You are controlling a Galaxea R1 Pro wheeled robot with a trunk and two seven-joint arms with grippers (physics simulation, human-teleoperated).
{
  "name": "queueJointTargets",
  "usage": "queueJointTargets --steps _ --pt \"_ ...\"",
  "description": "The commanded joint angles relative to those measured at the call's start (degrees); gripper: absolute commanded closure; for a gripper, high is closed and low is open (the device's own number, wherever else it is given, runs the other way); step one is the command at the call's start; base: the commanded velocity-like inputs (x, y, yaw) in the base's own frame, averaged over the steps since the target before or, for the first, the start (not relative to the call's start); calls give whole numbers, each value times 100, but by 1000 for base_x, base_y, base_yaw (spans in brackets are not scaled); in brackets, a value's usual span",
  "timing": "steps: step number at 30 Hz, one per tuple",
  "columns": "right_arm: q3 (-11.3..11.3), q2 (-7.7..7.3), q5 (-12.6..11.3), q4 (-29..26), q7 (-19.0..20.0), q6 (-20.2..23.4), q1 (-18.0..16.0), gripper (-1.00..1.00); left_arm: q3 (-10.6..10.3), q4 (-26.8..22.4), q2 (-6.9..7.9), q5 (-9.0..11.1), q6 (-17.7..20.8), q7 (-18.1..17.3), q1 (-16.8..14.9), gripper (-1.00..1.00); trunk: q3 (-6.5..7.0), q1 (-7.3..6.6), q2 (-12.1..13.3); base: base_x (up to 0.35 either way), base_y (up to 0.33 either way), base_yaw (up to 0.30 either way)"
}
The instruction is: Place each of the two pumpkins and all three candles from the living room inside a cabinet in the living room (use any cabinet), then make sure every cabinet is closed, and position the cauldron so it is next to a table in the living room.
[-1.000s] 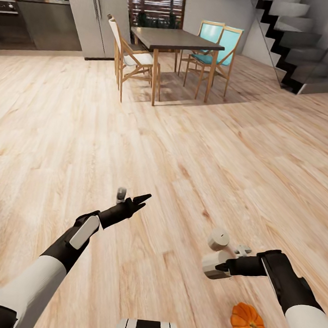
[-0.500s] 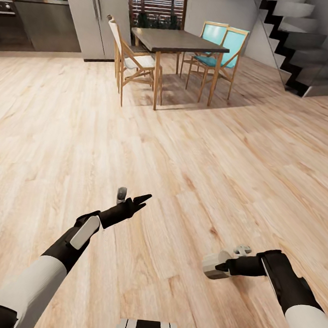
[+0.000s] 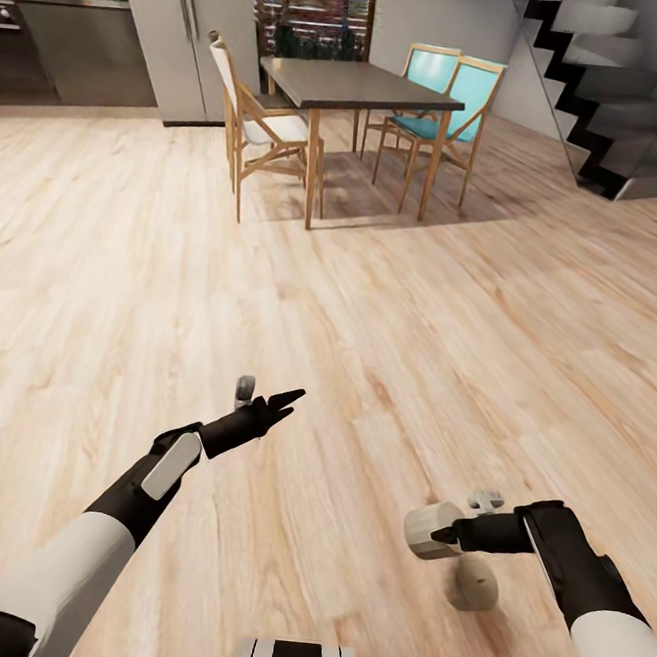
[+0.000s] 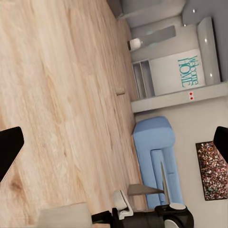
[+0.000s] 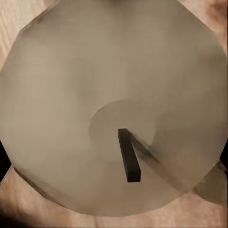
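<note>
Head view: right tool [image 3: 436, 533] clamps a squat grey-beige candle [image 3: 427, 528]; left tool [image 3: 267, 395] spread, empty.

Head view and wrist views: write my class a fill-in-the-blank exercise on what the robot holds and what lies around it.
1. The right gripper is shut on a ____.
2. A second candle lies on the wooden ____.
3. The left gripper has its fingers ____ and nothing between them.
4. The two chairs behind the dining table have ____ backs.

Missing words: candle; floor; open; turquoise
</note>
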Motion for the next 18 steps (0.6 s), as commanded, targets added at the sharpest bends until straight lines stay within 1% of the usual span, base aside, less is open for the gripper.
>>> queueJointTargets --steps 1,6,7,11,18 --pt "0 0 -17 0 3 7 -1 100 0 1 -1 0 0 0 0 -100 0 0 0 329 0 0" --pt "0 0 -18 -1 7 7 -1 100 0 5 -4 0 0 0 0 -100 0 0 0 323 0 -3" --pt "0 0 -18 0 7 7 -1 100 0 5 -3 0 0 0 0 -100 0 0 0 163 0 -102" --pt "0 0 -23 0 7 7 -1 100 0 5 2 0 0 0 0 -100 4 0 0 65 0 -207" --pt "0 0 -25 0 7 7 -1 100 0 5 4 0 0 0 2 -100 24 0 0 6 0 -269"
